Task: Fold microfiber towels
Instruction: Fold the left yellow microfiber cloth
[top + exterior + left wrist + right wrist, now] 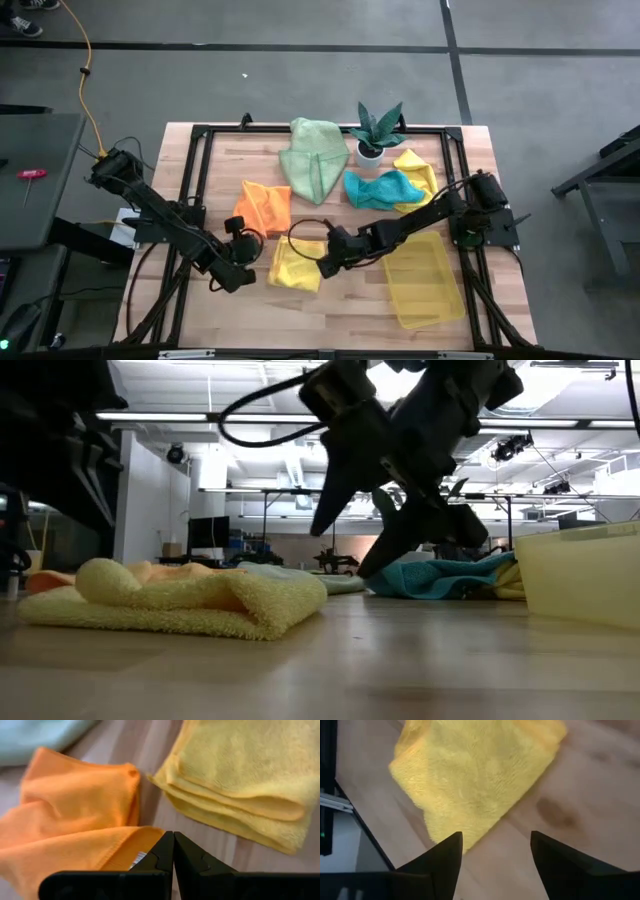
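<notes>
Hovering right pincer (322,268): spread wide and empty, just above the right edge of the folded yellow towel (295,265) at lower centre of the high view; not touching it in the low view.
Left pincer (243,272): fingers pressed together, gripping nothing, lower left of centre, beside the orange towel (263,207).
Other towels: pale green towel (313,157) upper centre; teal towel (380,189) right of it, lying over a second yellow towel (415,170).
Surface (330,315): wooden.
Hard to make out: the second yellow towel is partly hidden; the orange towel is cut off in the left wrist view.
</notes>
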{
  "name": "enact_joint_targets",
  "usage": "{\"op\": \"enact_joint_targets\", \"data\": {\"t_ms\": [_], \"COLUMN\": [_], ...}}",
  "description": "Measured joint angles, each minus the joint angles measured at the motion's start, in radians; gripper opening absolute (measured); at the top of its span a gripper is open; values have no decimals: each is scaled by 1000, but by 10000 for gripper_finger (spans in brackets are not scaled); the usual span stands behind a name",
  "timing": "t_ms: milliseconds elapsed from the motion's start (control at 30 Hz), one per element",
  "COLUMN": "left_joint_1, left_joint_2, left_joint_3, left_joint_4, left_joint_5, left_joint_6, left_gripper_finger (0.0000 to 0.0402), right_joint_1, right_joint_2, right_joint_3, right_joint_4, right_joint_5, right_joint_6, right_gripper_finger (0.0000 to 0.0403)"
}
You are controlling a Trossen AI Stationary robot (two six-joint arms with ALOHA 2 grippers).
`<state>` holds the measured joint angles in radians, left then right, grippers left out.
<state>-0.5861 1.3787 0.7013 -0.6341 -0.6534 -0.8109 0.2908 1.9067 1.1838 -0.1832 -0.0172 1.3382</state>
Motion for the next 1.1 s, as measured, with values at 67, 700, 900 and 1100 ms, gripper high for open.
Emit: {"op": "enact_joint_targets", "data": {"t_ms": [67,700,900,1100], "left_joint_1": [0,-12,-12,-12], "left_joint_2": [9,17,17,17], "left_joint_3": [0,0,0,0], "left_joint_4": [5,0,1,3], "left_joint_5": [-20,-36,-40,-40], "left_joint_6": [-2,-7,-9,-9], "left_gripper_finger": [0,0,0,0], "right_joint_1": [5,4,4,6], "right_joint_2": [32,161,161,185], "right_joint_3": [36,170,170,169], "right_joint_4": [-6,-72,-18,-31], "right_joint_5": [-3,48,82,44], "right_joint_6": [24,176,176,177], "right_gripper_finger": [227,227,202,153]}}
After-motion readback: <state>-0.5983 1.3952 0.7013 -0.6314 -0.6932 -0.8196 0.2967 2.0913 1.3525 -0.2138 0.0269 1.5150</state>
